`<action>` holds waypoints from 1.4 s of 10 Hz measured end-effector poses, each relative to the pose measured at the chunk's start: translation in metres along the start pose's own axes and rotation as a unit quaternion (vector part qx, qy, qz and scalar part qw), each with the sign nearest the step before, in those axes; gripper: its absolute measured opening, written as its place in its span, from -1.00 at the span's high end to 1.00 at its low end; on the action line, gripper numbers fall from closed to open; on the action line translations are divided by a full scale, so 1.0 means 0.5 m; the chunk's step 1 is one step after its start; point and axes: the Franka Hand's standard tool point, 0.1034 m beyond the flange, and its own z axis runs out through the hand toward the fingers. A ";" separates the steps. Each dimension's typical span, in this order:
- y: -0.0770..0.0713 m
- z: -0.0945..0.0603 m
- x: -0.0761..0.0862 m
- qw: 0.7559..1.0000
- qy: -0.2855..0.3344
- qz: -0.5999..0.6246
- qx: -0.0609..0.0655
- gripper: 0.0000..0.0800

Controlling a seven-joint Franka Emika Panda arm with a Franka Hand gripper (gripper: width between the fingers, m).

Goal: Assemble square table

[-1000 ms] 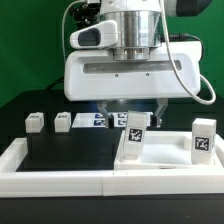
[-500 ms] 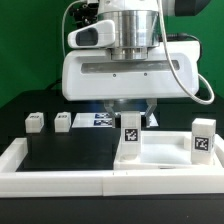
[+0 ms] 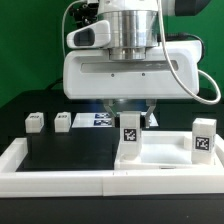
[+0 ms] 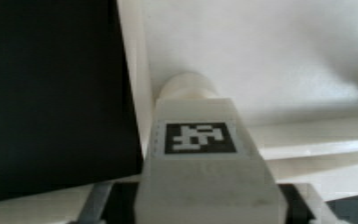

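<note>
Black desk [image 3: 60,150] carries the slab [image 3: 165,165] at the exterior view's right, where my end effector [image 3: 132,113] grasps one upright leg [image 3: 131,135]; I advise seating it dead vertical.

Green backdrop [image 3: 22,45], black tabletop [image 3: 70,150]

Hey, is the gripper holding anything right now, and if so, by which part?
Yes. The gripper is closed on the upright leg, holding it by its upper end with one finger on each side.
</note>
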 end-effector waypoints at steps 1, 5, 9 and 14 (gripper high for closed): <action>-0.001 0.001 -0.001 0.999 0.000 0.048 0.000 0.27; -0.011 0.002 -0.004 0.976 0.000 0.217 0.002 0.27; -0.025 0.004 -0.006 0.922 0.003 0.388 0.006 0.27; -0.031 0.005 -0.008 0.921 0.002 0.390 0.006 -0.18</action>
